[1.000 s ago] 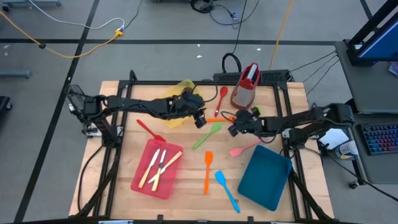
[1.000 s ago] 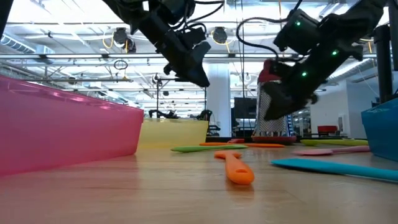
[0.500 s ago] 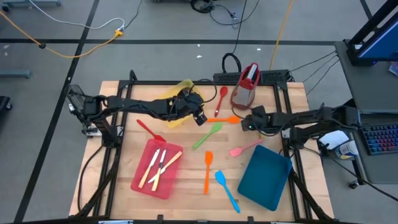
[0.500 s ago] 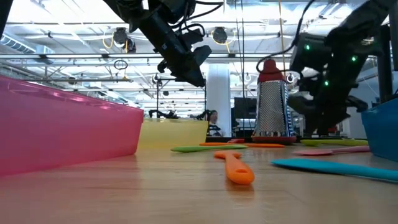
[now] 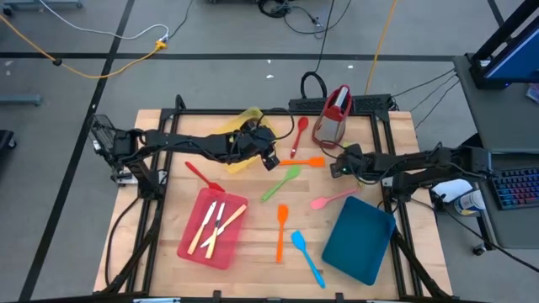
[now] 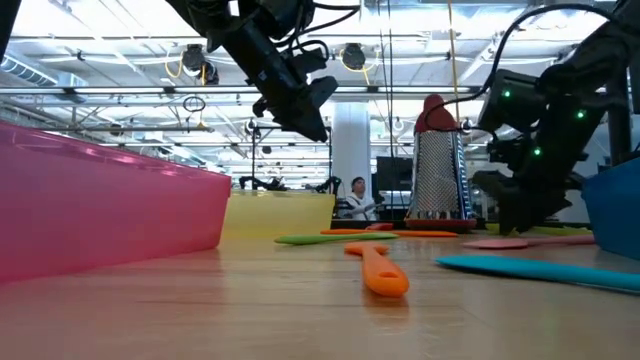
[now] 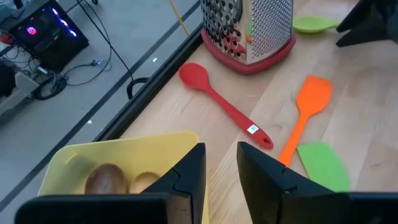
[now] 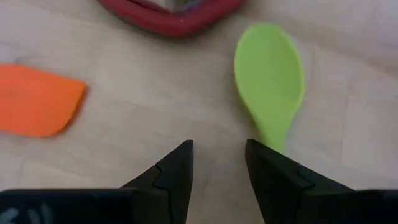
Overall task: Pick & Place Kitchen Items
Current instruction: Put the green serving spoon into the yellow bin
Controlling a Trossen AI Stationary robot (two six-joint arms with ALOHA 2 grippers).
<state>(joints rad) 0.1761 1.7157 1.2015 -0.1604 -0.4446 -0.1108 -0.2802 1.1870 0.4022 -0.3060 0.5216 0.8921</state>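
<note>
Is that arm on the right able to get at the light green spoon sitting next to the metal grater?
Probably yes. The right end effector hangs just above the green spoon, fingers apart, with bare wood between them. The grater stands close beside the spoon's bowl, so it may crowd the approach a little.

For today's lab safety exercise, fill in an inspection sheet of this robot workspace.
Surface: wooden table, bare between items.
Job's things: orange spatula, blue spatula, green spoon, red spoon loose; cutlery in pink tray.
Clutter: box grater, blue tray, yellow tray.
Grippers: left pincer open above yellow tray; right pincer open, low by green spoon.
Cables: on floor beyond table.
Surroundings: person far behind.
</note>
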